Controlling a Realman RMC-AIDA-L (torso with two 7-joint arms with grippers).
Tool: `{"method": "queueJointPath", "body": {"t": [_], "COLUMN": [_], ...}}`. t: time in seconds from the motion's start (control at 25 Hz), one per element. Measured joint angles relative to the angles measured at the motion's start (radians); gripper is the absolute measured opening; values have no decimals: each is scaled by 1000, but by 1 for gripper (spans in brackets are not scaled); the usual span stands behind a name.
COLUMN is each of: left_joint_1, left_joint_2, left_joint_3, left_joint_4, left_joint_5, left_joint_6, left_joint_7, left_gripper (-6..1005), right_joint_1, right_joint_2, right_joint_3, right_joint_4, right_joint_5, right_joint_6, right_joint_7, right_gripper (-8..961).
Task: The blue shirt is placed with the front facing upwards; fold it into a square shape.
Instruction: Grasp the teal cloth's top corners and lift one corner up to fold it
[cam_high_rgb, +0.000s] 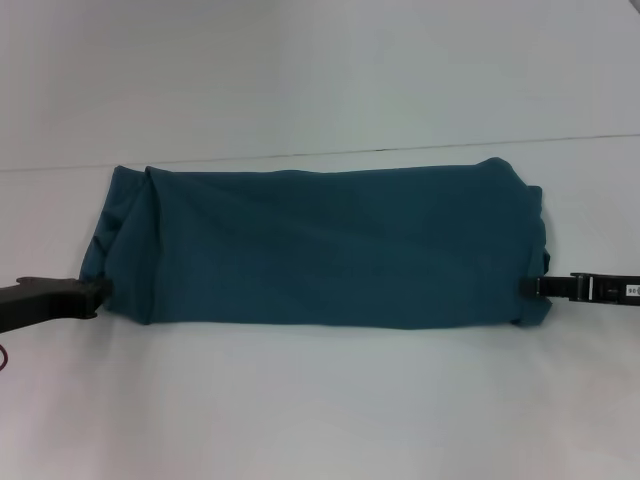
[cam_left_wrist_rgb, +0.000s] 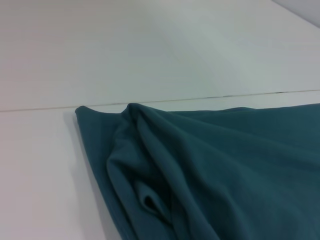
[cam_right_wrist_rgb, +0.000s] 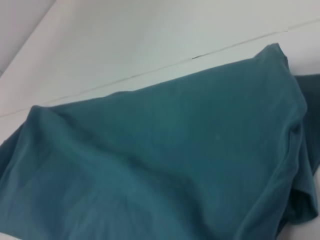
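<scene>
The blue shirt (cam_high_rgb: 330, 245) lies across the white table (cam_high_rgb: 320, 410) as a long, plain teal band folded over on itself, with no print showing. My left gripper (cam_high_rgb: 100, 290) sits low at the band's left end, shut on the fabric edge. At the right end my right gripper (cam_high_rgb: 532, 287) is half open at the cloth's edge. In the left wrist view the shirt (cam_left_wrist_rgb: 225, 165) bunches into folds that run toward the camera. The right wrist view shows the shirt (cam_right_wrist_rgb: 165, 165) as a smooth folded layer, with a loose flap at one end.
A thin seam (cam_high_rgb: 400, 150) runs across the table behind the shirt. Bare white tabletop lies in front of the band and beyond both of its ends. A bit of red cable (cam_high_rgb: 4, 356) shows at the far left edge.
</scene>
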Motion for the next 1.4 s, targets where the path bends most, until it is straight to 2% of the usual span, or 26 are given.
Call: {"method": "queueJointPath", "body": {"t": [0.4,0.72,0.92,1.16,1.4], "left_joint_1": [-1,0,0,2,17], "left_joint_2": [0,0,0,0,0], "left_joint_3": [0,0,0,0,-1], "left_joint_4": [1,2,2,4,24], "left_joint_5": [0,0,0,0,0], "left_joint_6": [0,0,0,2,42], "left_joint_7": [0,1,2,1,-5], "left_gripper": [0,0,0,1,1], "right_joint_1": [4,15,17,12,2], "right_joint_2": [3,14,24,25,9], "right_joint_3": [-1,-5,-15,-11,-6], "right_joint_4": [2,7,8,6,8], "right_joint_5": [-25,-25,-25,-24,-18], "right_joint_6": [1,2,22,26,25], "right_joint_7": [10,-6,-13,-13,-14], "right_gripper": [426,393,284,154,54]}}
